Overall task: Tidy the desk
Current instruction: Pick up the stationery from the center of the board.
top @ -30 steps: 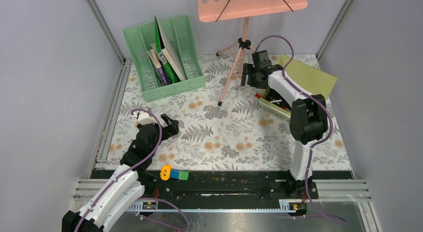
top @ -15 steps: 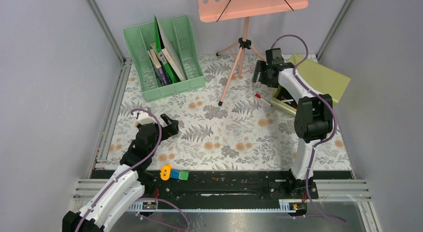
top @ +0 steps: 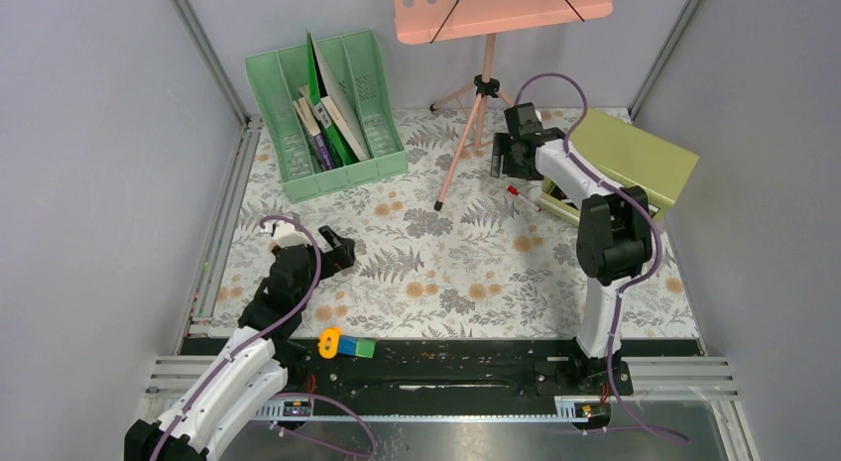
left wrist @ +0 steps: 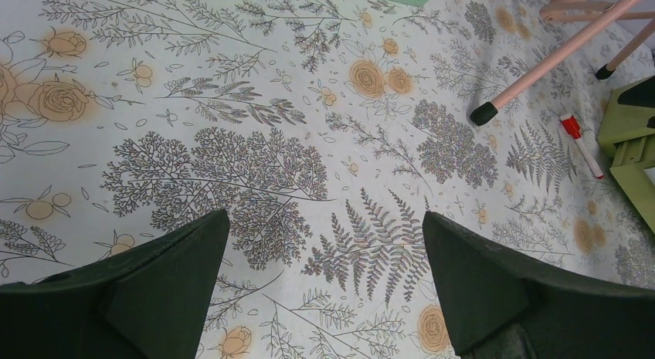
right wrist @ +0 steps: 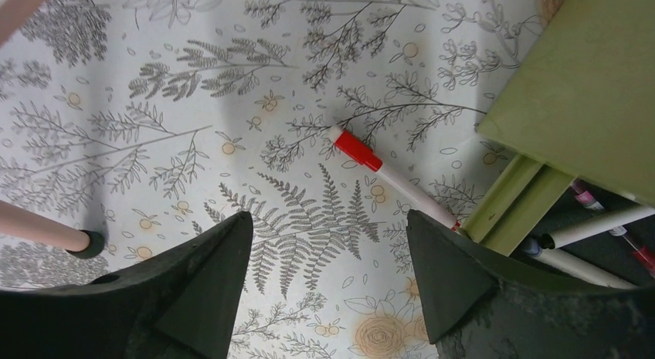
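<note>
Right gripper (right wrist: 324, 243): jaws apart, empty, poised over the red-capped marker (right wrist: 390, 177). The marker lies loose on the desk (top: 446, 273), just left of the open olive-green drawer box (right wrist: 595, 89).

Left gripper (left wrist: 324, 228): jaws apart, empty, over bare cloth at near left.

Judged progress: books (top: 322, 124) stand in the green file rack (top: 347, 178) and pens (right wrist: 595, 226) lie in the drawer. The marker is unstowed and the drawer unshut. The pink stand leg (right wrist: 39, 228) lies left of the approach.

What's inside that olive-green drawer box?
A few white markers lie in the partly open drawer; the box top covers the rest. One red-capped marker lies outside, on the desk.
</note>
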Robot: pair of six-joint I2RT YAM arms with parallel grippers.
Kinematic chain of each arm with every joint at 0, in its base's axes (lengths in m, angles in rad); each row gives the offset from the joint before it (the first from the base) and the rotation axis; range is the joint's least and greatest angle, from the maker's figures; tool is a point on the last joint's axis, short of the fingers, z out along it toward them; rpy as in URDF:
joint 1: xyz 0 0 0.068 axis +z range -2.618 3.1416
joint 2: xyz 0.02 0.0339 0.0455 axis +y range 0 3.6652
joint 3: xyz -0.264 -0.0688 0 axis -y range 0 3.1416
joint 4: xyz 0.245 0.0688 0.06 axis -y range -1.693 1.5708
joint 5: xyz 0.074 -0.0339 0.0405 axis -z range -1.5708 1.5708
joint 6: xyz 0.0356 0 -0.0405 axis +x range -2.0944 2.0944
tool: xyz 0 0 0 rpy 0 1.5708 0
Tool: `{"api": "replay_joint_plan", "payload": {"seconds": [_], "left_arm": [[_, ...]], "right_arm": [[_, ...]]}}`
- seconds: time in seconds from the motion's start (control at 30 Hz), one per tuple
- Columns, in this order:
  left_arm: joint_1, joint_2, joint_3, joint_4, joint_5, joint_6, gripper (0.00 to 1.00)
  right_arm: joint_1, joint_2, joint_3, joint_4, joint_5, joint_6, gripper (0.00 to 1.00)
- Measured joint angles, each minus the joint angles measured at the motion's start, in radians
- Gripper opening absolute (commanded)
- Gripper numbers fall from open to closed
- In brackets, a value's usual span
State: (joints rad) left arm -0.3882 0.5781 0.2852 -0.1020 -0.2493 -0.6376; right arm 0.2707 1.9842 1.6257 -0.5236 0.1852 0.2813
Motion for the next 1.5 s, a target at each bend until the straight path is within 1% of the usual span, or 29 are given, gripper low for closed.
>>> {"api": "replay_joint_plan", "payload": {"seconds": [0.1,0.37,0.5,0.63,0.73,0.97,1.07,1.2,1.4,1.5], "left_arm": [[0.002,0.0,0.0,0.0,0.003,0.0,0.99],[0.005,0.0,0.0,0.0,0.008,0.0,0.99],[0.005,0.0,0.0,0.0,0.01,0.0,0.99],[0.007,0.0,-0.001,0.0,0.011,0.0,0.99],[0.009,0.0,-0.002,0.0,0.011,0.0,0.99],[0.01,-0.002,-0.002,0.0,0.014,-0.002,0.99],[0.01,-0.001,-0.002,0.0,0.014,-0.003,0.99],[0.012,-0.002,-0.002,0.0,0.015,-0.003,0.99],[0.014,-0.001,-0.002,0.0,0.016,-0.003,0.99],[0.016,-0.002,-0.002,0.0,0.018,-0.003,0.99]], "right_arm": [[0.018,0.021,0.002,-0.013,0.019,-0.019,0.77],[0.015,0.115,0.014,-0.042,0.041,-0.032,0.78],[0.014,0.167,0.071,-0.069,0.038,-0.033,0.76],[0.002,0.209,0.134,-0.088,-0.001,-0.019,0.73],[-0.026,0.216,0.141,-0.105,-0.046,0.008,0.73],[-0.075,0.243,0.159,-0.153,-0.067,0.037,0.72],[-0.074,0.284,0.217,-0.188,-0.076,0.039,0.63],[-0.071,0.348,0.329,-0.268,-0.094,0.035,0.57],[-0.069,0.435,0.51,-0.417,-0.099,0.027,0.44],[-0.069,0.478,0.595,-0.479,-0.097,0.022,0.41]]}}
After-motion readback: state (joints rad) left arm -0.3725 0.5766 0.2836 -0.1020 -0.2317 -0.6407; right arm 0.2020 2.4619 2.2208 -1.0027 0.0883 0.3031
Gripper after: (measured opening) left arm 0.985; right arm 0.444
